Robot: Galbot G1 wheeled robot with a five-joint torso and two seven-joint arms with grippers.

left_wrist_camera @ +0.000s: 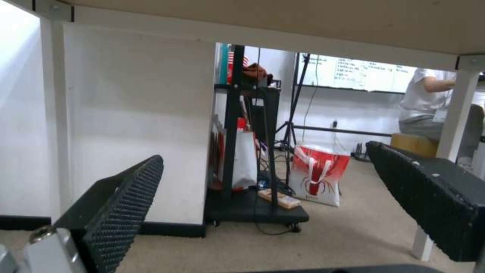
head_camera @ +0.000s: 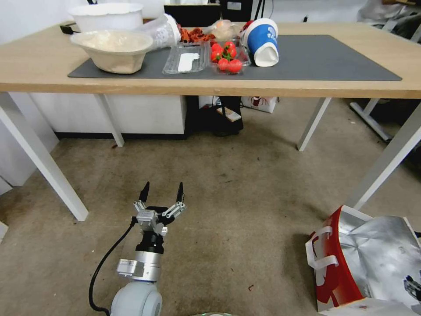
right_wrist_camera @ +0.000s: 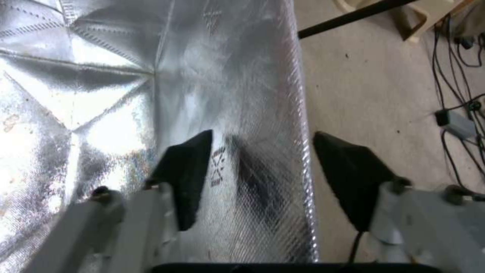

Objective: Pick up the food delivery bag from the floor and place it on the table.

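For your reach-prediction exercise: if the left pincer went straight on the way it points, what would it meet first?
Probably nothing soon: the open left pincer points low under the table, over bare floor. Farther on, seemingly the white panel or black cart; depth is unclear.

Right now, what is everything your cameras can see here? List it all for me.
food delivery bag: one, white with red side and silver foil lining, on the floor at the robot's right.
floor: brownish-beige stained carpet.
table: one, light wood, white legs, ahead.
mat: one, dark grey, on the table.
bowl: one, off-white, on the mat's left end.
white tub: one, behind the bowl.
clear tray: one, mid-mat.
tomatoes: several, red, beside the tray.
paper cup: one, blue and white, lying on its side.
red-and-white bag: one, beyond the table.
left gripper: open, low over carpet.
right gripper: open, straddling the foil wall's edge.
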